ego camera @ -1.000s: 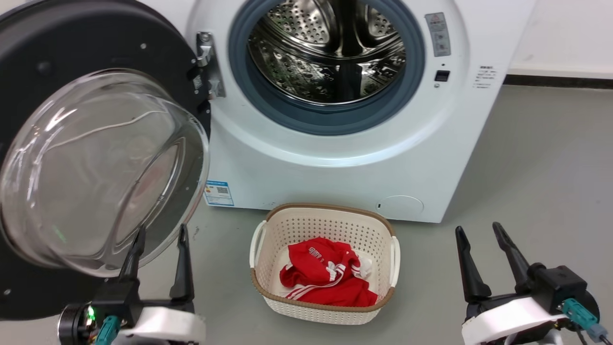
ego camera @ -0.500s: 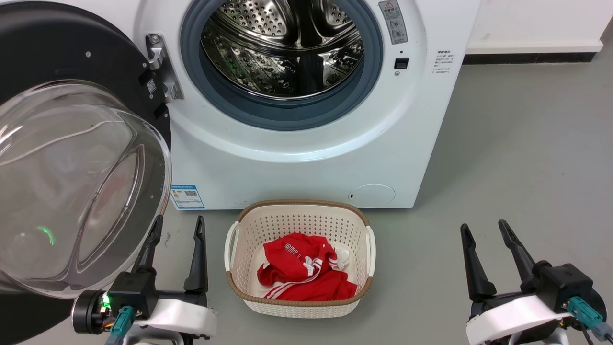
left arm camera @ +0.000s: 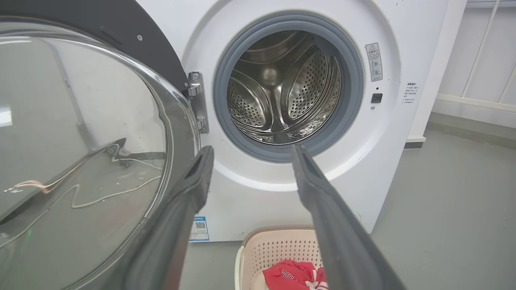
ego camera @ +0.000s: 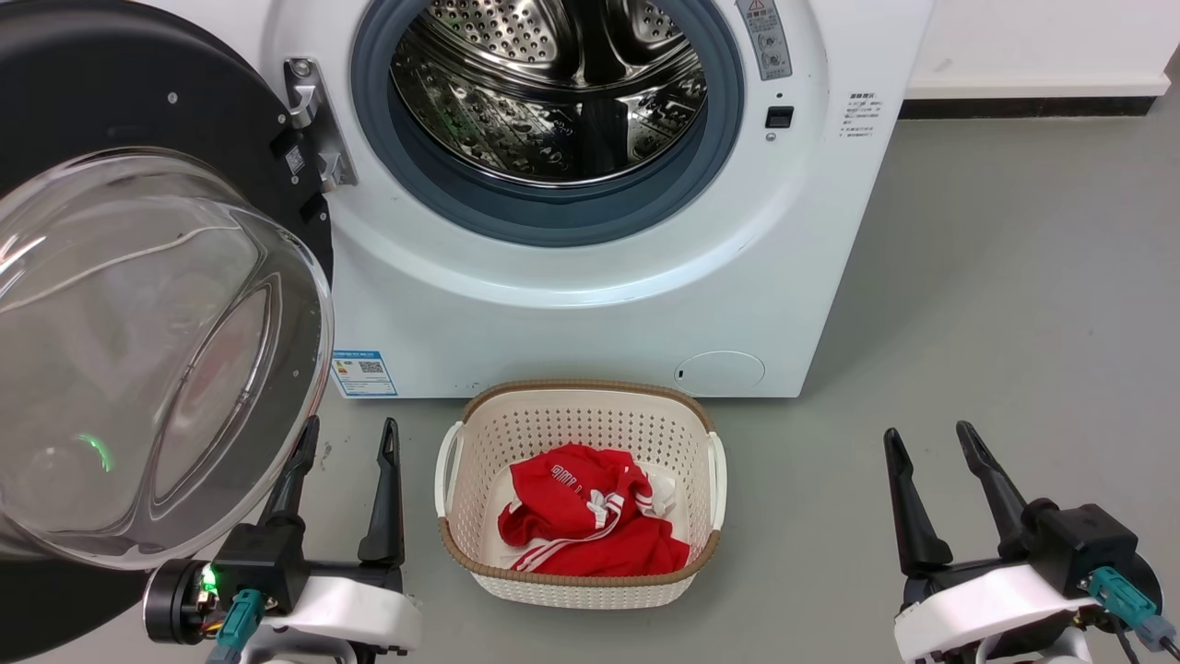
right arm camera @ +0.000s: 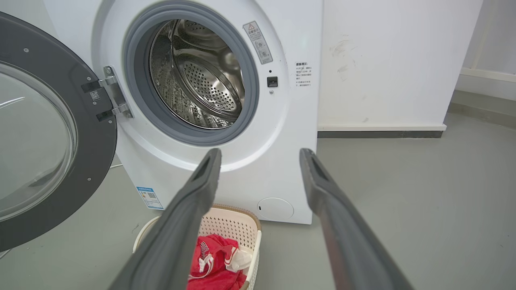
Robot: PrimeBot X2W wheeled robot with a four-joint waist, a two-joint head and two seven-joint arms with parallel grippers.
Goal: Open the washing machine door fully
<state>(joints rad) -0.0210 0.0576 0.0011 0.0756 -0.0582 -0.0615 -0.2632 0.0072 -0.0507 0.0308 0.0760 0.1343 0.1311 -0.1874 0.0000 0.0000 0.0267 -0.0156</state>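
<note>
Black-fingered grippers both spread wide, nothing held, door wide open

Left gripper point(ego camera: 349, 429) sits low, one finger right beside the glass bowl of the washing machine door point(ego camera: 157, 350), which hangs open off its hinge point(ego camera: 309, 120) on the left. Right gripper point(ego camera: 926, 432) is well clear. Basket point(ego camera: 581, 415) with a red garment point(ego camera: 590, 521) sits between them. My worry: a sloppy left-arm move nudges the glass and swings the door back, or clips the basket. Further back on the washing machine point(ego camera: 599, 314), the blue label point(ego camera: 364, 372) has a QR code and the grey sticker point(ego camera: 765, 37) a red warning triangle. The print is too small to read.
</note>
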